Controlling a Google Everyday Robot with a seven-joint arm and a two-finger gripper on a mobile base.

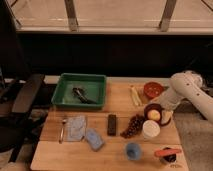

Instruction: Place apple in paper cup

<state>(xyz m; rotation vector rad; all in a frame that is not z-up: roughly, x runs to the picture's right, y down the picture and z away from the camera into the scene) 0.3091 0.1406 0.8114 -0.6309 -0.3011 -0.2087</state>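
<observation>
A small yellowish apple [154, 115] sits right of centre in the frame, inside a dark reddish-brown bowl [146, 110]. The white paper cup [150, 129] stands just below that bowl, upright, with its mouth facing up. The pincer [166, 116] hangs at the right edge of the bowl, just beside the apple. It is spread wide and has hold of nothing, though whether it touches the fruit cannot be told. Its white arm [186, 86] reaches in from the right edge of the frame. A dark grape bunch [132, 126] lies just left of the cup on the wooden desk [115, 157]. A smaller blue cup [132, 150] and an orange carrot [167, 151] are below. A green tray [81, 90] sits at the desk's upper left.
</observation>
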